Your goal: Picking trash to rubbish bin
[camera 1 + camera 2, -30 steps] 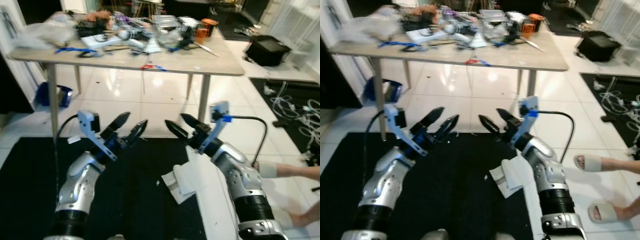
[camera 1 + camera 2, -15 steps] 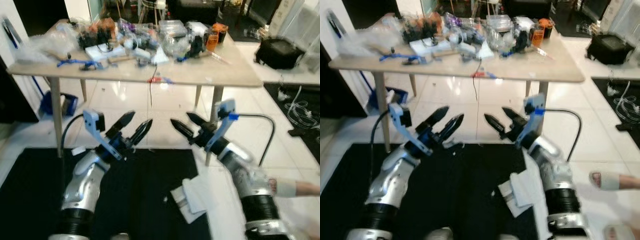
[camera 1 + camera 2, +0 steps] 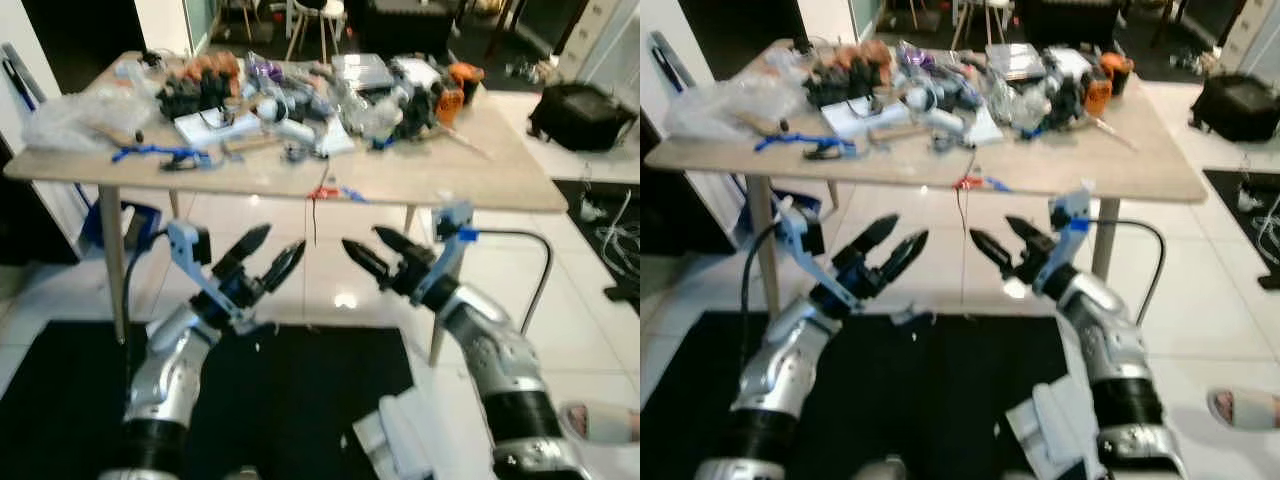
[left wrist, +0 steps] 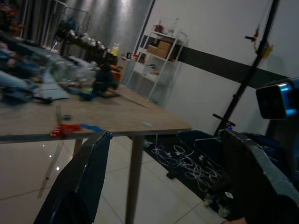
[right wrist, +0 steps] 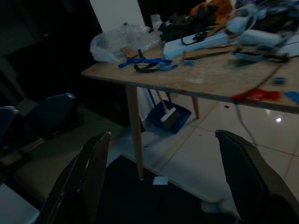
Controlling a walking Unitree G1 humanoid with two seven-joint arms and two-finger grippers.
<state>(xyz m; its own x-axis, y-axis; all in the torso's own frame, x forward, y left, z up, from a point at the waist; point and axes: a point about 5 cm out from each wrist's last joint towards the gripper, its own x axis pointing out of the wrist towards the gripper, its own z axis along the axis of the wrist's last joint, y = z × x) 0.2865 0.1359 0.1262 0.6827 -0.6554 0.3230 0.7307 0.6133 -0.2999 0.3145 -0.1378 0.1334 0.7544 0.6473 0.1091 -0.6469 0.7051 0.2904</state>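
Observation:
A crumpled white paper [image 3: 400, 440] lies on the black mat [image 3: 300, 400] on the floor, below my right arm. Both arms are raised in front of me, short of the wooden table [image 3: 480, 185]. My left gripper [image 3: 282, 240] is open with nothing between its fingers. My right gripper [image 3: 362, 238] is also open and holds nothing. Small white scraps [image 3: 912, 315] lie at the mat's far edge. A red and blue scrap [image 3: 325, 192] sits at the table's front edge. In the wrist views, the left gripper [image 4: 164, 135] and right gripper [image 5: 162, 135] point toward the table.
The table top carries several cluttered items, including a clear plastic bag [image 3: 75, 110] and an orange container [image 3: 450, 98]. A blue dustpan [image 5: 168, 116] stands under the table's left side. A black bag [image 3: 580, 115] sits on the floor at far right. A person's slippered foot [image 3: 1245, 405] is at right.
The whole view has risen and drawn closer to the table, so the camera moved. Both grippers stay raised and open. The white paper now sits lower in the picture.

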